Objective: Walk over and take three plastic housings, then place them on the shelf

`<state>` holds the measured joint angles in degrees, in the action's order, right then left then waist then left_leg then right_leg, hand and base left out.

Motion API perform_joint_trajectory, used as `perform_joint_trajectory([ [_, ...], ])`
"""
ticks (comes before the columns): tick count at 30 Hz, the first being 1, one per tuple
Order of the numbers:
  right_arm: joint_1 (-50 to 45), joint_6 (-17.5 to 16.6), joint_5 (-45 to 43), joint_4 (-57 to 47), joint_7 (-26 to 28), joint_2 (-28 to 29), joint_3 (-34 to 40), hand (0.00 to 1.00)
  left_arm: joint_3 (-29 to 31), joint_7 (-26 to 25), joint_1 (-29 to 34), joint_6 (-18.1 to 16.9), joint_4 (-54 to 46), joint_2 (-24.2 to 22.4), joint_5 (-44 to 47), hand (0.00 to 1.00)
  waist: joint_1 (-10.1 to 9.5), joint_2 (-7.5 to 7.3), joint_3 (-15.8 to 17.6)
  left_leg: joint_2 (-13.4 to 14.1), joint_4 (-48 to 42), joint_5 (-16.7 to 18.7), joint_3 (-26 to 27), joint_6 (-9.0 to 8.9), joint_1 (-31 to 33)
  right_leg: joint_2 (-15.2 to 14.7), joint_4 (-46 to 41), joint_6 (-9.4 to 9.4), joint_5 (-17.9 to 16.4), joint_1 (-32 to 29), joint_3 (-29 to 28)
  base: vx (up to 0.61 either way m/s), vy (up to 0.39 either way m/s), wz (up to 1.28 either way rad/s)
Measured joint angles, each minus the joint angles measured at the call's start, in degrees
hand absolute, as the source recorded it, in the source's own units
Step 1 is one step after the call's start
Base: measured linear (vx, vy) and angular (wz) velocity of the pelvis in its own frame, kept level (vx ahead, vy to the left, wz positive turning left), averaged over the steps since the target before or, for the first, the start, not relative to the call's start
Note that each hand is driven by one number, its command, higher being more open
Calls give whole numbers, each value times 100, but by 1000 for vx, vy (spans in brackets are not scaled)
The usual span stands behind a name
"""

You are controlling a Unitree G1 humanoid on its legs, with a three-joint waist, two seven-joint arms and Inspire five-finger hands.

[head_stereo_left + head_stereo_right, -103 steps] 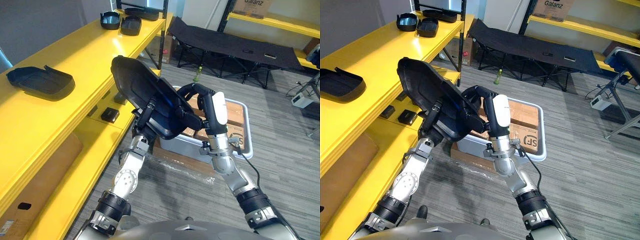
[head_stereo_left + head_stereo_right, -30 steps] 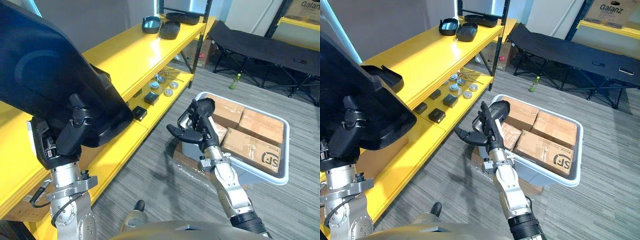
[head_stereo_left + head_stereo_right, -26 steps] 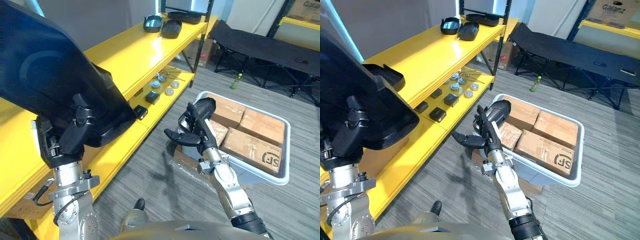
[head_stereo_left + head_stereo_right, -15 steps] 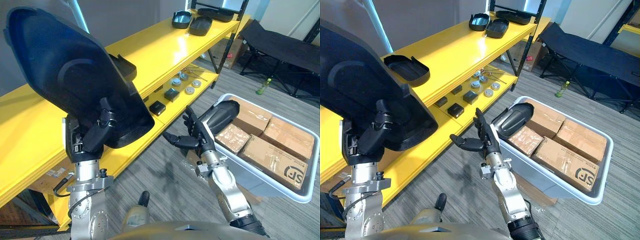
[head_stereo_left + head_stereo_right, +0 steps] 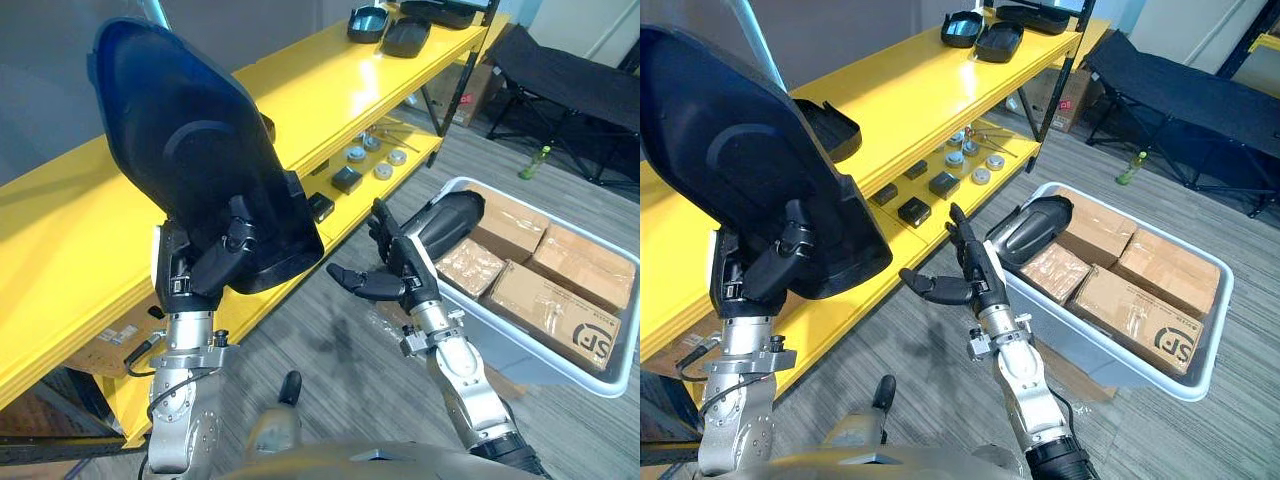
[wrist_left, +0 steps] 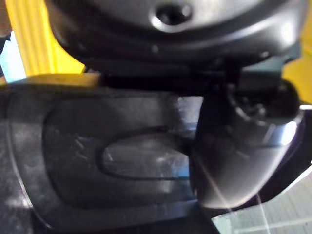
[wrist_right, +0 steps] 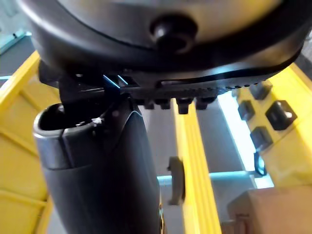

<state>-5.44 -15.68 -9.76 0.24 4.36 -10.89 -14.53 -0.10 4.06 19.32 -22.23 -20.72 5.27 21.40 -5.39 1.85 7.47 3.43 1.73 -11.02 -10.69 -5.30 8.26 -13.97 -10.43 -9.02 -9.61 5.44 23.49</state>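
In front of the yellow shelf (image 5: pixel 330 90), on the left of the scene, the left hand (image 5: pixel 210 265) is holding a large dark plastic housing (image 5: pixel 200 170) raised high. Its fingers and thumb are curling round the housing's lower edge, and the broad face is turning toward the camera. In the left wrist view the thumb (image 6: pixel 243 156) is pressing against the housing's dark surface. A second housing (image 5: pixel 835 128) is lying on the shelf top just behind the held one, partly hidden by it. A third housing (image 5: pixel 1030 228) is resting in the far-left corner of the grey bin (image 5: pixel 1200 375) on the right, leaning on the rim and touching the cardboard boxes (image 5: pixel 1140 305) packed inside. The right hand (image 5: pixel 392 280) is hovering over the floor between shelf and bin, fingers straight and spread, thumb sticking out to the left, gripping nothing. At the far end of the shelf top two small dark trays (image 5: pixel 960 28) are sitting side by side. On the lower shelf level, small dark blocks (image 5: pixel 912 210) and round metal parts (image 5: pixel 980 175) are lying in loose rows. At the far right a black folding cot (image 5: pixel 1200 100) is standing on the floor, with a green bottle (image 5: pixel 1132 165) standing upright near it.
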Motion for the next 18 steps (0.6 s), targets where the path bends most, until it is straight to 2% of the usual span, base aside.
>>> perform_joint_trajectory([
  [2,73,-87,-5,0,24,5,-30,100,65,-9,61,-3,-2,-26,-1,0,-51,-1,47,-54,-332,173,30,6,167,-47,-79,16,1,-43,-33,26,25,-9],
  [4,259,-135,-22,0,14,7,-92,100,112,-51,140,-3,-2,-99,0,0,-101,20,188,-149,-1171,592,46,11,451,-133,-306,-15,-67,-13,-37,29,47,-2],
  [7,465,-163,4,1,-119,22,-199,100,149,-83,146,-2,-18,-99,-4,0,-176,28,246,-277,-2277,1255,97,80,769,-291,-681,-67,-387,87,17,14,95,13],
  [8,488,-165,19,1,-204,72,-211,100,187,-78,147,1,-24,-85,-24,0,-243,-33,269,-299,-2647,1508,257,150,833,-397,-712,-96,-479,199,58,46,163,23],
  [9,461,-163,34,1,-314,120,-218,100,238,-60,151,10,-28,-66,-46,0,-290,-141,259,-316,-3073,1732,628,405,842,-484,-542,-111,-482,463,152,87,171,24],
  [10,423,-165,42,-15,-370,134,-212,100,270,-47,161,16,-44,-69,-46,0,-290,-85,202,-330,-3194,1940,855,543,806,-483,-703,-61,-461,564,147,190,157,38],
  [11,420,-202,41,-32,-445,164,-192,100,394,-32,119,13,-79,-103,-51,0,-298,-51,214,-383,-3358,2178,826,489,811,-730,-1829,302,-451,128,13,184,188,48],
  [12,398,-203,39,7,-507,246,-217,100,546,-59,160,14,-114,-84,-84,0,-249,-119,192,-527,-3270,2197,767,526,759,-942,-2837,670,32,-459,-379,216,240,49],
  [13,397,-204,41,26,-509,281,-221,100,622,-103,189,14,-133,-58,-140,0,-243,-142,200,-569,-3166,2194,732,534,691,-958,-3163,755,297,-628,-567,144,222,48],
  [14,409,-211,43,35,-513,350,-232,100,769,-185,198,13,-142,-14,-179,0,-227,-114,227,-606,-3006,2144,544,643,595,-863,-3668,660,413,-931,-918,270,84,55],
  [15,435,-265,40,34,-531,394,-248,100,860,-319,171,13,-141,-4,-166,0,-195,-115,228,-649,-2904,2110,302,753,482,-527,-3978,560,-35,-1136,-1142,241,2,63],
  [16,444,-293,40,33,-535,400,-252,100,921,-353,152,13,-139,-22,-155,0,-189,-99,237,-666,-2831,2106,186,768,394,-350,-3954,565,-230,-1181,-1176,290,-35,71],
  [17,479,-351,42,17,-548,376,-246,100,984,-404,104,3,-140,-20,-150,0,-201,-90,242,-712,-2669,2095,-37,774,220,-27,-3654,630,-507,-1295,-1177,192,-20,58],
  [18,509,-383,41,-14,-567,349,-239,100,992,-440,76,-7,-139,-6,-149,0,-199,-68,242,-726,-2615,2090,-151,768,165,131,-3419,693,-588,-1378,-1194,231,-51,95],
])
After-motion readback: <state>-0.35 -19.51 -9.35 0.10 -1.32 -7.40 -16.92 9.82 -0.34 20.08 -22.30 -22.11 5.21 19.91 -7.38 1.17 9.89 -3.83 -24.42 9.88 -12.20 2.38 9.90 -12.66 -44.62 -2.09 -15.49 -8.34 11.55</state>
